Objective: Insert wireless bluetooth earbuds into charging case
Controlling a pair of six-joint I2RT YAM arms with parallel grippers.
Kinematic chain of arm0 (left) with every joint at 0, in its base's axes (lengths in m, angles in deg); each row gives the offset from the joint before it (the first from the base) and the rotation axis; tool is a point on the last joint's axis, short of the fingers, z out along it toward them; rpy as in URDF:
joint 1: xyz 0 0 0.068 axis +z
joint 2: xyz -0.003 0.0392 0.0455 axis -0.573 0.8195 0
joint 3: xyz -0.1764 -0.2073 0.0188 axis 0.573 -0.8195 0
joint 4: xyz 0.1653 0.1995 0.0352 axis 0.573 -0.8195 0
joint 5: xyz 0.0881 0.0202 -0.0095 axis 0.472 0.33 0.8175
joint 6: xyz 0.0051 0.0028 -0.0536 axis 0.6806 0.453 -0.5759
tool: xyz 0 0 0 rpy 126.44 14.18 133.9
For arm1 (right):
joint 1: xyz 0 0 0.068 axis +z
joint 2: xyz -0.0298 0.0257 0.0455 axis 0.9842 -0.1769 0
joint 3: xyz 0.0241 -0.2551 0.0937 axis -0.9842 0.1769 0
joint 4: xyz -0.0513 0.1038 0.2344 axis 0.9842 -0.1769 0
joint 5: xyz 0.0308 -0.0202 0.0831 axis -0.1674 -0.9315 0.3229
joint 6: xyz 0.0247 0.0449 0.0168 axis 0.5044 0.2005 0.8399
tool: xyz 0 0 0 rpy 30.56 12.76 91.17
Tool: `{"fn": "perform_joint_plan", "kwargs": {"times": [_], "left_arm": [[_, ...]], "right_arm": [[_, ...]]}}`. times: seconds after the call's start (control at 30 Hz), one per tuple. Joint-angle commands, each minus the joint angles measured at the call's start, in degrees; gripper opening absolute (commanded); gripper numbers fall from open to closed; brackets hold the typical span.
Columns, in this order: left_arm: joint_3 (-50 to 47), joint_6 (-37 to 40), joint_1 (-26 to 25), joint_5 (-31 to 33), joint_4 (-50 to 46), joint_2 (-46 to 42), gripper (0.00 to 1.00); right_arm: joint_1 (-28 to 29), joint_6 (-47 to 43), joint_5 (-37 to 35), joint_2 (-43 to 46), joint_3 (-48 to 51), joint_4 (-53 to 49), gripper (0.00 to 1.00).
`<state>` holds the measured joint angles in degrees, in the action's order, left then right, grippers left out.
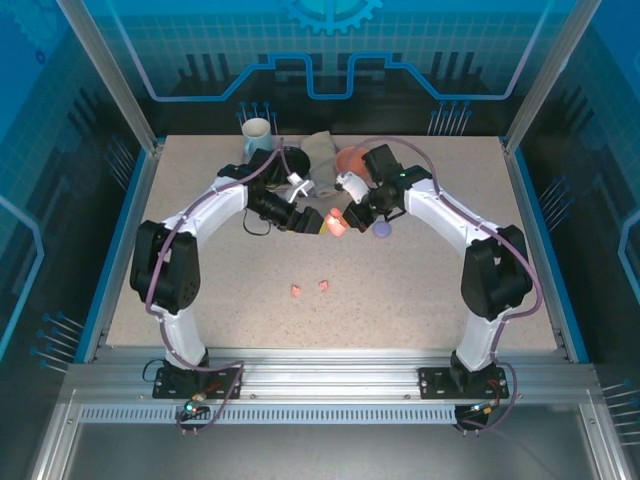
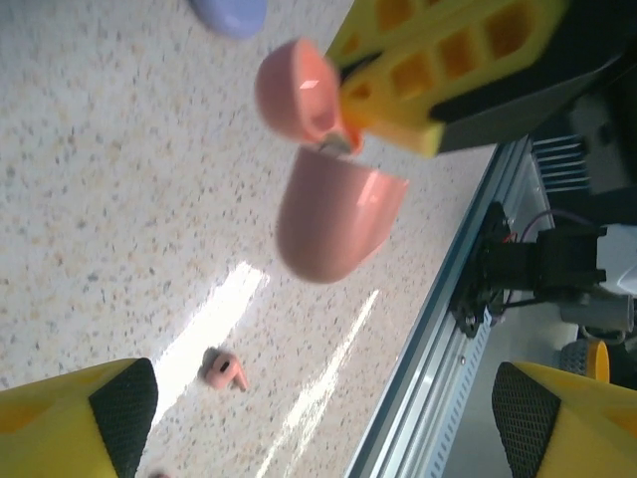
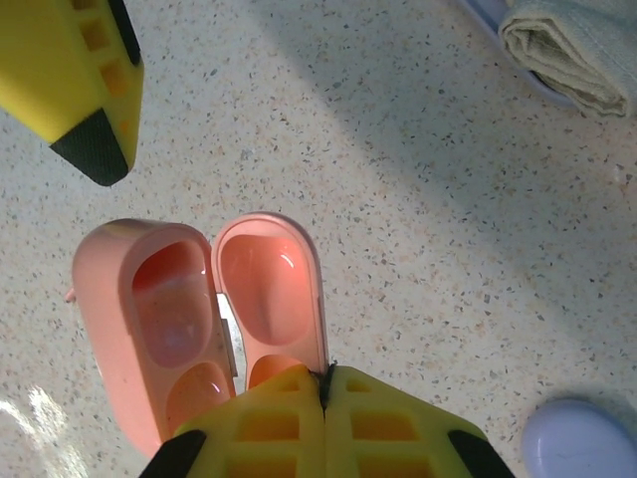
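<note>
Right gripper [image 3: 323, 398] has its fingers together, pinched on the lid edge of the open pink case [image 3: 149, 329]. The two halves are spread side by side in the right wrist view and both wells are empty. In the top view the case [image 1: 335, 225] is over mid-table between the two grippers, right gripper [image 1: 345, 215] on it. The case is held up clear of the table [image 1: 420, 300].

Left gripper [image 2: 320, 408] has its fingers wide apart and holds nothing. It is just left of the case in the top view [image 1: 312, 222]. One left fingertip [image 3: 95, 149] shows near the case in the right wrist view, not touching.

Two pink buds [image 1: 296, 290] [image 1: 324, 285] lie loose on the table, near each other, on the near side of the case and apart from it. One bud [image 2: 224, 370] shows in the left wrist view, on the table below the case [image 2: 333, 214].

Closed purple case [image 1: 382, 229] is just right of the pink one, on the table, also at [image 3: 582, 438].

Cup [image 1: 257, 133] and folded towel [image 1: 320, 150] are at the far edge.
</note>
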<state>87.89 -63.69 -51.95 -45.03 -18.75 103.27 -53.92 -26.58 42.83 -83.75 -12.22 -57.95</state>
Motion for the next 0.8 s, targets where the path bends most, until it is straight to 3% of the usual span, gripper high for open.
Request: {"fn": "perform_joint_plan", "kwargs": {"times": [0.0,0.23,0.43,0.77], "left_arm": [[3.0,4.2,0.7,-0.1,-5.4,1.7,0.88],[6.1,5.6,0.8,-5.5,-8.0,4.6,0.74],[7.7,7.0,0.7,-8.6,-9.7,6.3,0.72],[9.7,9.3,0.8,-13.4,-12.8,8.9,0.58]], "right_arm": [[0.7,-4.9,1.2,-0.6,-1.7,-2.7,0.00],[1.4,-5.5,4.4,-0.5,-0.8,-2.0,0.00],[3.1,-5.1,4.6,-0.3,-0.9,-1.6,0.00],[4.4,-4.5,4.2,-0.4,-1.8,-1.2,0.00]]}}
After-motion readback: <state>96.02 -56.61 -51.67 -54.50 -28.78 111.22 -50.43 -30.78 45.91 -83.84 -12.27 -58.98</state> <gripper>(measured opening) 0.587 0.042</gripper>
